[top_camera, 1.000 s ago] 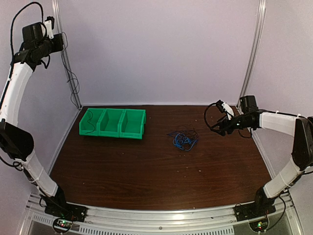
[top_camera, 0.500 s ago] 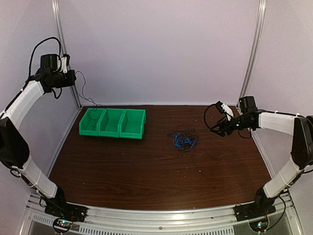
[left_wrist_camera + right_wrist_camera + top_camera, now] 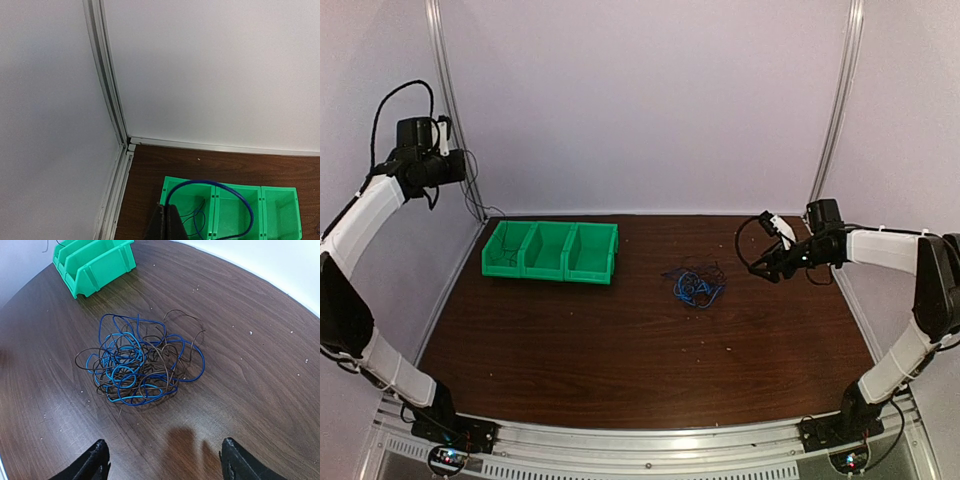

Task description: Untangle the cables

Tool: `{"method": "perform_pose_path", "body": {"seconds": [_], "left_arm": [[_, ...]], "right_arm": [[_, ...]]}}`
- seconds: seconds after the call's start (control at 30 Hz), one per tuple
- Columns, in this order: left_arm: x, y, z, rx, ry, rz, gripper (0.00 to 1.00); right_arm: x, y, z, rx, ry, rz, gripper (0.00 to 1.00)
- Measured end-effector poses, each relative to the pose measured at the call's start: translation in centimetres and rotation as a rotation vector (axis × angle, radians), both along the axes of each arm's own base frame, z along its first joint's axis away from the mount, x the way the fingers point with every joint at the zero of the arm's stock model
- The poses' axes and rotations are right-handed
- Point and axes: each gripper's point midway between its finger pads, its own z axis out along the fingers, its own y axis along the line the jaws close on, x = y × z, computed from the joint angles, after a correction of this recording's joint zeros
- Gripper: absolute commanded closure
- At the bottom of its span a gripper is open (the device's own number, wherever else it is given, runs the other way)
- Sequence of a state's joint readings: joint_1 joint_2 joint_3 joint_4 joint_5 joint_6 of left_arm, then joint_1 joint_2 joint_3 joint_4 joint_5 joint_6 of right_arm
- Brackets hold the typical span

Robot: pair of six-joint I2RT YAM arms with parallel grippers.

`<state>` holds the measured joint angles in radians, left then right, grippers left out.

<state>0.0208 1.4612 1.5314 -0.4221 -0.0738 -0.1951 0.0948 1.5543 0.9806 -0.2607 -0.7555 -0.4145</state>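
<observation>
Cable tangle (image 3: 140, 365) mid-table, right of centre, blue and brown strands knotted. Blue cable (image 3: 215, 181) already out, looping from left gripper (image 3: 166, 220), pinched tight on it, into green bin (image 3: 277, 215). Right gripper (image 3: 165, 465) spread wide, empty, near tangle. Step, my read: binning freed cable; next release. Versus second ago: left arm lower.

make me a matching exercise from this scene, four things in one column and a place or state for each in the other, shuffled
Things:
1. left gripper
2. right gripper
3. cable tangle
4. green bin

Places or states:
a. open, low over the table
b. back left of the table
c. shut on a blue cable, raised high
d. near the middle of the table, lying loose

Pairs: 1-c, 2-a, 3-d, 4-b
</observation>
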Motion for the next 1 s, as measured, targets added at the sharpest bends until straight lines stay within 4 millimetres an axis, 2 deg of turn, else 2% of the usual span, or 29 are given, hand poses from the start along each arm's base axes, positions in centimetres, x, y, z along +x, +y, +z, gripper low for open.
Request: {"method": "perform_pose_path", "body": {"seconds": [0.17,0.23,0.57,0.83,1.0], "left_arm": [[1.9,-0.1,-5.4,-0.004,0.111,-0.006,1.0],[2.6,0.0,-6.8,0.002,0.14,-0.005,1.0],[6.4,-0.2,-10.1,0.011,0.146,-0.027,1.0],[5.7,-1.2,-14.7,-0.04,0.211,-0.066,1.0],[6.3,-0.9,-17.2,-0.038,0.257,-0.054,1.0]], "right_arm": [[-0.1,0.0,0.0,0.002,0.005,0.003,0.23],[-0.1,0.0,-0.1,0.002,0.005,0.003,0.23],[-0.2,0.0,-0.1,0.001,0.01,0.003,0.23],[-0.2,0.0,-0.2,0.0,0.01,0.006,0.23],[-0.3,0.0,-0.3,-0.002,0.015,0.007,0.23]]}}
